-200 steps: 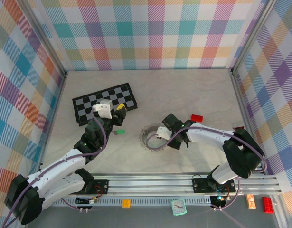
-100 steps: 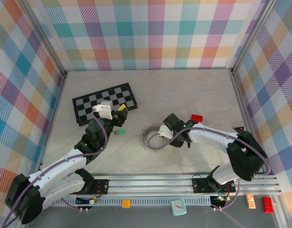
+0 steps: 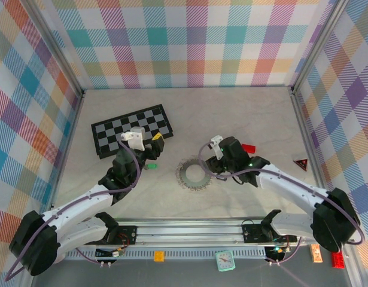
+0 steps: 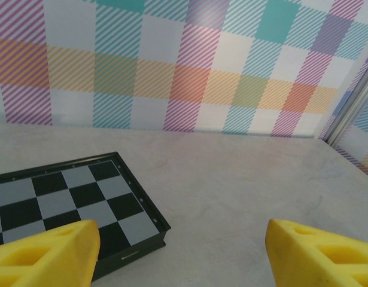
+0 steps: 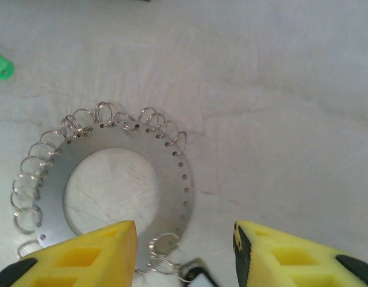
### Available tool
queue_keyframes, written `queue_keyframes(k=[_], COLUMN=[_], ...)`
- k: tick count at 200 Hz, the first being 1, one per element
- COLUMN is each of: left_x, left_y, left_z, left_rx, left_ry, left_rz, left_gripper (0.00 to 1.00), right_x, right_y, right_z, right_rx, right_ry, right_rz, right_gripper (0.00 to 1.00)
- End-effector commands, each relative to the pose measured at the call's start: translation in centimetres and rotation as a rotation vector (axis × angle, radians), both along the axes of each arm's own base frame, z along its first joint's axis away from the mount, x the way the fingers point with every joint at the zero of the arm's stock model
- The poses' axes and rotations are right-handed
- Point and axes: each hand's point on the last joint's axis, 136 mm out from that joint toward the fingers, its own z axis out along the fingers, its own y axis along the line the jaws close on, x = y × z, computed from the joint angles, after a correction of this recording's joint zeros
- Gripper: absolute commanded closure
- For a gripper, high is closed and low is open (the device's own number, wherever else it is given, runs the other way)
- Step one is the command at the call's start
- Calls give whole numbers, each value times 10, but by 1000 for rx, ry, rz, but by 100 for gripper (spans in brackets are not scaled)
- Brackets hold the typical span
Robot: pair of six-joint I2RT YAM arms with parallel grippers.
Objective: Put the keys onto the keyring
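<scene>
A flat black-and-grey chequered chessboard [image 4: 64, 197] lies ahead and left of the left claw [image 4: 182, 245]. A small red rectangular block [image 3: 248, 148] sits just to the right of the right claw [image 5: 184, 254], and a dark red triangle [image 3: 301, 164] lies farther right.

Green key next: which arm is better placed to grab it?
Left. The left gripper is open and right beside the green key, off the chessboard corner. The right gripper, also open, hangs over the keyring, farther from that key.
</scene>
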Motion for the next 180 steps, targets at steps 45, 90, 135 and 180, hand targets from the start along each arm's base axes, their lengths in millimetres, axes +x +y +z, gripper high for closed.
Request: queue_keyframes(k=[45, 90, 135, 180], left_x=[8, 12, 13, 13], left_y=[-13, -17, -19, -19], left_z=[-6, -15, -20, -23], left_rx=[-79, -93, -97, -101], left_ry=[53, 79, 90, 93], left_rz=[-34, -41, -44, -43], left_gripper=[27, 28, 28, 28], right_x=[-29, -59, -88, -94], right_y=[44, 41, 50, 58], right_z=[-29, -45, -53, -65], right_rx=[260, 173, 86, 22], right_ry=[504, 592, 646, 662], right_rz=[-198, -356, -476, -541], right_gripper=[59, 65, 63, 66])
